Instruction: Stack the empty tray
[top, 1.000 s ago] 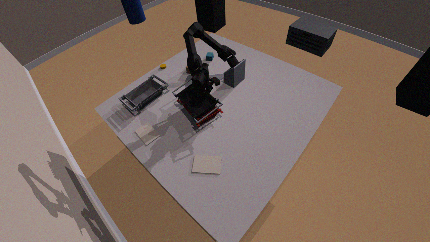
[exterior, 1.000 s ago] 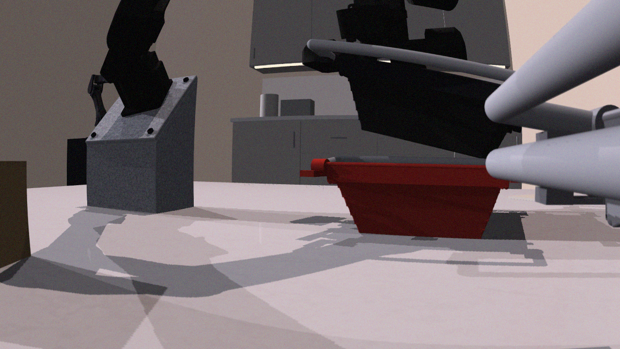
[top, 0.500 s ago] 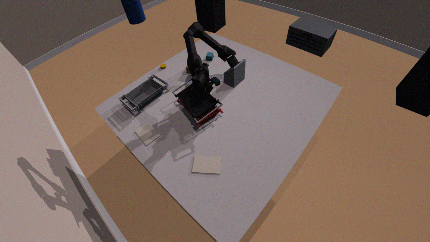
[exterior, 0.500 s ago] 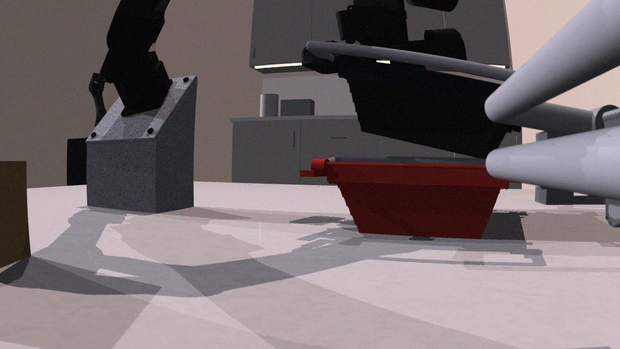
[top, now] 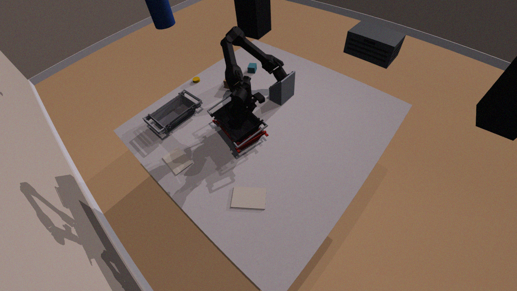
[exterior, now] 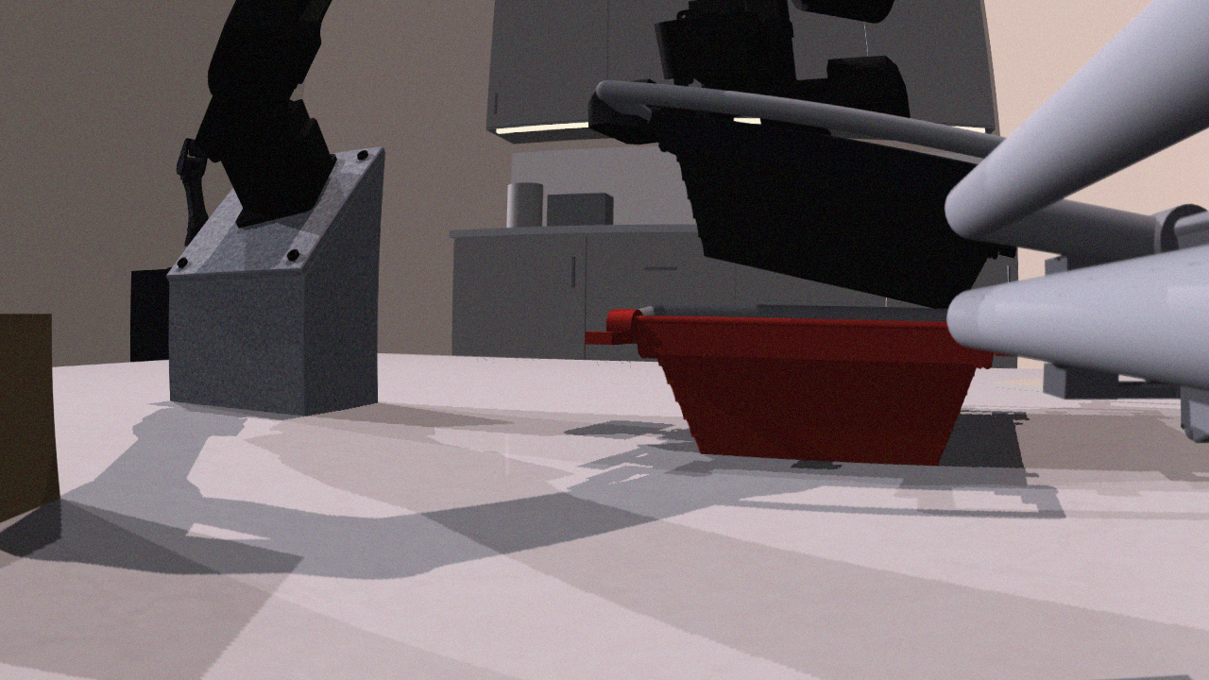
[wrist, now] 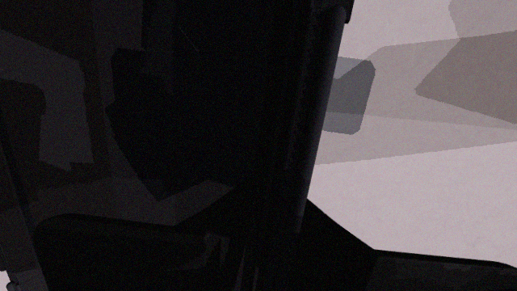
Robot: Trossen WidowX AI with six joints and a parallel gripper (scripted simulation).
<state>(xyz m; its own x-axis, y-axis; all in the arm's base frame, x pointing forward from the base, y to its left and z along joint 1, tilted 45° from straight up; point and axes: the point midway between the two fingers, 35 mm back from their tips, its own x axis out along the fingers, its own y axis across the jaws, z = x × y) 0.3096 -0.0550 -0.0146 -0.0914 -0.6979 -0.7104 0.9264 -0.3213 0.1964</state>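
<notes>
- Close to the exterior camera, two fat pale bars [exterior: 1090,313] are cut off at the right edge. You cannot tell what they belong to.
- A brown block [exterior: 25,405] is cut off at the left edge too.
- The wrist view is almost all dark. Only some pale table [wrist: 424,202] with grey shadows shows on its right side.
- The claw [top: 241,97] is shut on the black tray [exterior: 811,219]. Its fingers are too dark to make out.
- The black tray hangs in the air, right over the red tray [exterior: 811,388]. It is tilted, with its right end lower. That low end is very near the red rim, but you cannot tell if they touch.
- The red tray stands near the middle of the table. From above, the black tray hides its inside, so the blocks cannot be seen.
- A grey tray [top: 173,112] lies toward the left edge of the table.
- Farther back, the arm's grey stand [exterior: 270,338] sits near the far edge.
</notes>
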